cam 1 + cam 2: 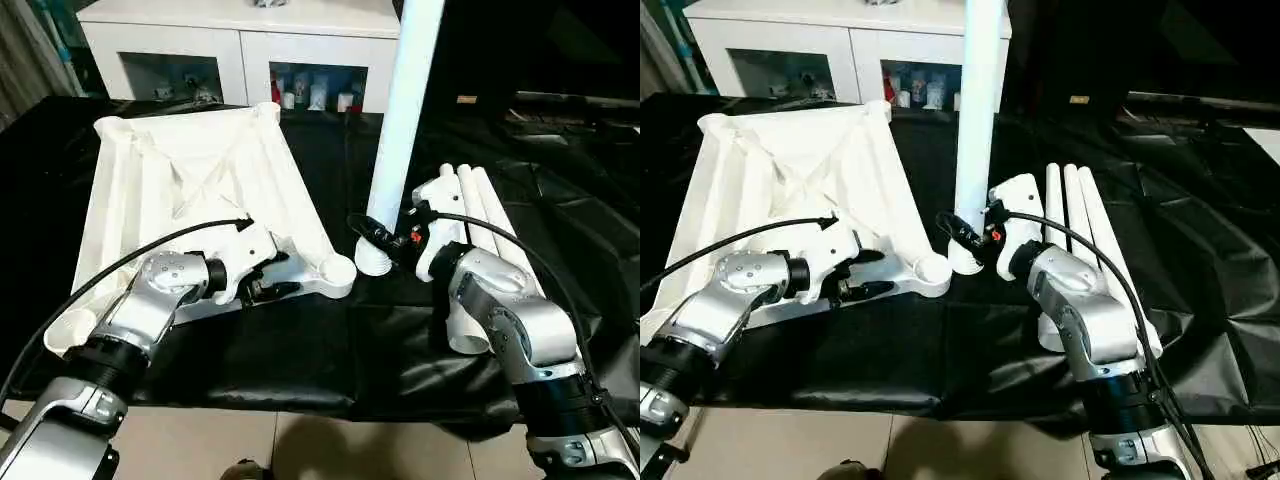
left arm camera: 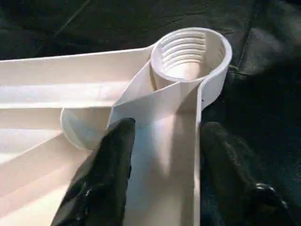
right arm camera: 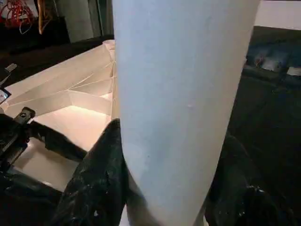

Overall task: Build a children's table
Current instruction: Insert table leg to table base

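leg upright, clamped by right fingers beside tabletop

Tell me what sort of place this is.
Probably a room in a home or a lab made up like one: a white cabinet with glass doors holding small items, a curtain at the side, and a black cloth spread as a work surface.

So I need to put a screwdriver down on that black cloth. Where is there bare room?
Bare cloth lies along the near edge, between the two forearms, and past the spare legs. It is crowded where the right gripper holds the upright leg beside the tabletop socket.
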You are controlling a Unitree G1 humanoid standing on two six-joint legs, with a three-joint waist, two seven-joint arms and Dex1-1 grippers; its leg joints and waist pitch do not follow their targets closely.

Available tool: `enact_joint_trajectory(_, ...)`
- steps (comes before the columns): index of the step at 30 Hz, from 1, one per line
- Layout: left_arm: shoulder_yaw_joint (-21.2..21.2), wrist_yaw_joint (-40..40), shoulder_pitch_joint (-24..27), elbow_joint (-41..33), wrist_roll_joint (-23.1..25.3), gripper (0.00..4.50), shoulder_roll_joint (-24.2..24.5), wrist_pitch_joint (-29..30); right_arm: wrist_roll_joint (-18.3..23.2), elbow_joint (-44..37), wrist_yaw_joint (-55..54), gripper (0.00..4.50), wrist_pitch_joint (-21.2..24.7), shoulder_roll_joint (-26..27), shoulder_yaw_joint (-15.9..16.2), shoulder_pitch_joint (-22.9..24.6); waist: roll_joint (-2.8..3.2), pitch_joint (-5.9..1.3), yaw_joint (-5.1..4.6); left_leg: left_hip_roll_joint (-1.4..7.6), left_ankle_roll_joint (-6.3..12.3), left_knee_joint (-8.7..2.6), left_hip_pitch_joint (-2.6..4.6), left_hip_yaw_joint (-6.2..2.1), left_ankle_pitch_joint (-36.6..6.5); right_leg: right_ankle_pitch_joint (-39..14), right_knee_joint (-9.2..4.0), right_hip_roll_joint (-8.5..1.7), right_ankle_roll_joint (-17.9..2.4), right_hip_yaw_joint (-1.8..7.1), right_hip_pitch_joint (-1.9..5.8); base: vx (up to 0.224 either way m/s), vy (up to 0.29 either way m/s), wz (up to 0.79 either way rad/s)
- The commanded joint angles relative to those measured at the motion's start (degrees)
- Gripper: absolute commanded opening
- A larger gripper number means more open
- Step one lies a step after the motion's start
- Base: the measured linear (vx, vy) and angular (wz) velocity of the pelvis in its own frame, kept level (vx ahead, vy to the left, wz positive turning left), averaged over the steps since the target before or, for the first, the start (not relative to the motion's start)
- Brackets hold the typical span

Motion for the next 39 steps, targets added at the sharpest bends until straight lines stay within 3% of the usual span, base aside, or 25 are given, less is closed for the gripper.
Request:
enact_joint_trajectory(1, -0.4, -2.2, -1.0, 0.8, -1.0, 2.25, 0.2, 1.0, -0.3, -0.5, 0.3, 1.86, -0.4, -0.2, -0.1, 0.1, 0.67, -4.46, -0.03, 2.82, -1.91, -4.43, 1.99, -1.2, -14.2, -4.8, -4.32, -3.85, -12.7, 2.45, 2.19, 0.0, 0.0, 0.0)
enact_joint_trajectory(2, -0.1, -3.5, -1.1, 1.2, -1.2, 2.18, 0.2, 1.4, -0.4, -0.6, 0.4, 1.86, -0.4, -0.2, -0.2, 0.1, 0.86, -4.45, -0.04, 2.88, -2.22, -4.48, 2.06, -1.24, -14.7, -5.4, -4.33, -3.84, -12.7, 2.47, 2.15, 0.0, 0.0, 0.0)
enact_joint_trajectory(9, 0.3, -6.3, -1.6, 4.1, -0.2, 1.59, 0.1, 0.8, -0.6, -0.5, 0.7, 1.86, -0.5, -0.5, -0.3, 0.3, 0.77, -4.51, -0.11, 2.9, -2.25, -4.53, 2.01, -1.3, -14.7, -4.2, -4.2, -3.85, -13.0, 2.46, 2.29, 0.0, 0.0, 0.0)
enact_joint_trajectory(10, 0.1, -6.2, -1.8, 4.6, 0.0, 1.43, 0.2, 0.7, -0.6, -0.5, 0.7, 1.86, -0.4, -0.5, -0.2, 0.3, 0.46, -4.51, -0.11, 2.94, -2.12, -4.53, 2.02, -1.26, -14.6, -4.1, -4.26, -3.92, -13.1, 2.47, 2.34, 0.0, 0.0, 0.0)
enact_joint_trajectory(18, 0.8, -7.3, -2.1, 5.8, 0.1, 0.76, 1.3, 1.9, -0.8, 0.2, 0.9, 1.86, -0.5, -0.3, 0.0, -0.3, 0.58, -4.4, -0.02, 3.01, -2.08, -4.59, 2.03, -1.28, -15.2, -6.1, -4.4, -4.05, -13.1, 2.53, 2.19, 0.0, 0.0, 0.0)
enact_joint_trajectory(30, -0.4, -10.2, -0.9, 5.2, 1.9, 0.04, 3.7, 1.9, -1.0, 0.6, 1.1, 1.86, -0.6, -0.3, -0.1, -0.6, 0.55, -4.33, -0.17, 3.04, -2.45, -4.77, 2.04, -1.34, -15.8, -6.6, -4.34, -4.05, -13.0, 2.53, 2.13, 0.0, 0.0, 0.0)
enact_joint_trajectory(34, -0.1, -10.0, -0.9, 5.2, 1.7, 0.0, 3.2, 1.6, -0.5, 0.5, 1.1, 1.86, -0.1, 0.1, -0.3, -0.8, 0.59, -4.4, -0.16, 2.99, -1.98, -4.62, 2.0, -1.23, -14.7, -4.8, -4.25, -4.05, -13.5, 2.54, 2.17, 0.0, 0.0, 0.0)
enact_joint_trajectory(39, 0.4, -9.6, -0.8, 4.5, 1.0, 0.0, 1.1, 0.3, 3.1, 0.1, 2.7, 1.86, 4.0, 1.3, -1.3, -1.8, 0.62, -4.38, -0.14, 3.1, -1.71, -4.66, 2.11, -1.29, -15.3, -5.8, -4.32, -4.07, -13.6, 2.52, 2.15, 0.0, 0.0, 0.0)
